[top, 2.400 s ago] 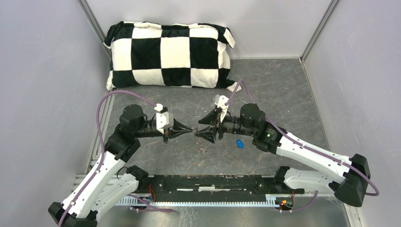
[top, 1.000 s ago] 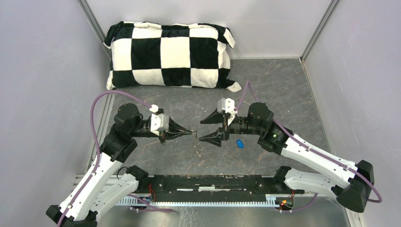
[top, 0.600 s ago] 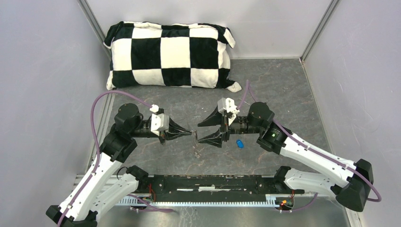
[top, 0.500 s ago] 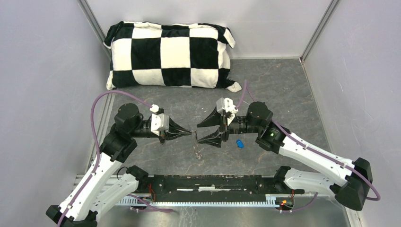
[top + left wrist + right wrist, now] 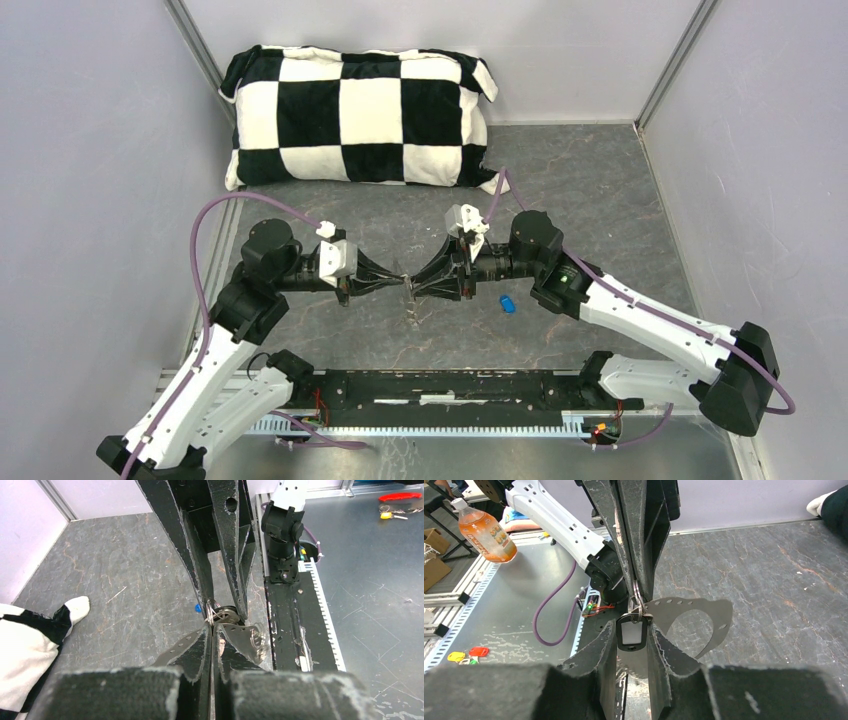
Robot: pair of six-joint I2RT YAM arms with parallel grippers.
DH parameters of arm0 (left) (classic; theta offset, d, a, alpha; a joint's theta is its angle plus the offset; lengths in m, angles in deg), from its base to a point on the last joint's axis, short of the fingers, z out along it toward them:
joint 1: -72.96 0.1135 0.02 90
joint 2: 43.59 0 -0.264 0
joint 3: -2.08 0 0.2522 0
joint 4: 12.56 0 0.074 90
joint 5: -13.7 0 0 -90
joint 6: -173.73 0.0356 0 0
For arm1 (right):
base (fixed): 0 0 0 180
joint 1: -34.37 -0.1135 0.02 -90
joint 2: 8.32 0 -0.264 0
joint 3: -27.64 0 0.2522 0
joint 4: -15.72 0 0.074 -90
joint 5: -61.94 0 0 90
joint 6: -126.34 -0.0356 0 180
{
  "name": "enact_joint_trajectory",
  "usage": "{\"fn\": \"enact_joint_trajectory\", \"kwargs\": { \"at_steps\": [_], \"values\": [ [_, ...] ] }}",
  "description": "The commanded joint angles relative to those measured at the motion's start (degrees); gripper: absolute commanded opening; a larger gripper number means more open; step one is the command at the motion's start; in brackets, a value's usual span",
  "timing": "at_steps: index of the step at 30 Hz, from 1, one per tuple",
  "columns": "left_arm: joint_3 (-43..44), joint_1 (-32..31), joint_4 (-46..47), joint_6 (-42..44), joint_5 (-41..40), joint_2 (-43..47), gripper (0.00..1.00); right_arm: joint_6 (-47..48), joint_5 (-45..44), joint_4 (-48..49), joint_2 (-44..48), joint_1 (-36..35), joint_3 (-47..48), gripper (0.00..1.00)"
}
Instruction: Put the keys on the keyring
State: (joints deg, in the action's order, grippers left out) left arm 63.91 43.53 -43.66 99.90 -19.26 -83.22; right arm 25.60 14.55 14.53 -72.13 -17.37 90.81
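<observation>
My left gripper is shut on the thin wire keyring and holds it above the grey floor. In the left wrist view the keyring sits at the tips of that gripper. My right gripper meets it tip to tip. In the right wrist view the black-headed key with a pale centre hangs from the keyring, and the right gripper has closed against its two sides. The blue key lies on the floor under the right wrist, also seen in the left wrist view.
A black-and-white checked pillow lies at the back. Grey walls close in both sides. The arms' black base rail runs along the near edge. On the table beyond the rail, an orange bottle and coloured spare keys lie.
My right gripper has slid left up to the left gripper's tips, and its jaws have narrowed from wide open onto the black-headed key. The left arm has held still.
</observation>
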Motion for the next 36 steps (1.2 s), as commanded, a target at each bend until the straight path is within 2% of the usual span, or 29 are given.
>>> {"fn": "enact_joint_trajectory", "kwargs": {
  "at_steps": [1,9,26,30,33,36],
  "values": [
    [2.6,-0.1,0.8,2.4,0.2,0.8,0.02,1.1,-0.4,-0.1,0.3,-0.1,3.7,0.15],
    [2.8,-0.1,0.7,2.6,0.3,0.8,0.02,2.5,-0.9,-3.7,1.9,-0.1,2.3,0.04],
    [3.5,-0.1,-0.2,3.7,1.6,0.6,0.02,5.0,-0.3,-10.0,2.1,0.0,1.7,0.01],
    [3.5,-0.1,-0.5,3.9,2.1,0.5,0.02,4.1,0.9,-9.0,1.2,0.0,2.6,0.07],
    [3.5,-0.1,-0.8,4.4,2.5,0.4,0.02,3.4,1.9,-8.2,0.1,0.0,4.4,0.26],
    [3.6,-0.1,-1.5,5.1,2.9,0.3,0.02,4.0,3.0,-8.7,-0.6,0.1,6.3,0.38]
  ]
}}
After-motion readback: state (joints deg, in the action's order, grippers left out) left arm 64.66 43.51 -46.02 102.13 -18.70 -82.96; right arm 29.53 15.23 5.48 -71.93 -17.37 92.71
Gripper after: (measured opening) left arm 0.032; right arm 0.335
